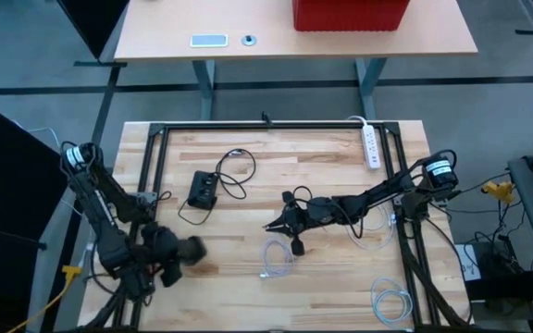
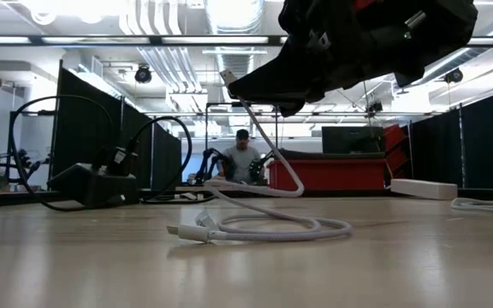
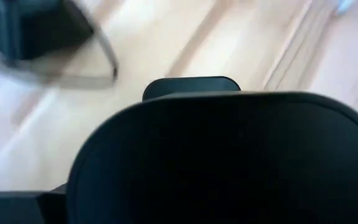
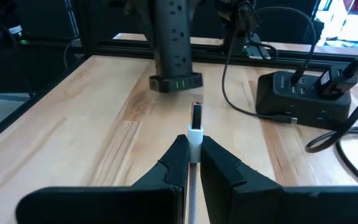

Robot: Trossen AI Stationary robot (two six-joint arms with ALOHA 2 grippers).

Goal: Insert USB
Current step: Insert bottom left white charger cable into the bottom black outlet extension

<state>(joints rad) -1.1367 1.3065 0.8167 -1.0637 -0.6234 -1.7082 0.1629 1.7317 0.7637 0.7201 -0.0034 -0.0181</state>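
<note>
A white USB cable (image 1: 276,257) lies in loose loops near the table's middle, and one plug end (image 2: 187,231) rests on the wood. My right gripper (image 1: 274,224) reaches in from the table's right and is shut on the cable's other plug (image 4: 196,118). The black hub (image 1: 202,190) sits flat on the table to the left of and beyond that gripper, with dark cords plugged into it; in the right wrist view the hub (image 4: 303,99) lies off to one side of the plug. My left gripper (image 1: 188,248) hovers near the table's left front, its wrist view blocked by a dark housing. My right gripper pinches the plug's white housing (image 4: 194,138) between its two fingers, and the metal tip sticks out past the fingertips. The fingers come nearly level from the table's right and lie along the cable. The plug is lifted clear, and the cable (image 2: 268,158) hangs slack to the loops on the table.
A white power strip (image 1: 371,146) lies at the far right. A second coiled cable (image 1: 391,301) lies at the near right. A black frame (image 1: 276,126) borders the work area. Bare wood lies between the hub and the held plug. A person sits in the room beyond.
</note>
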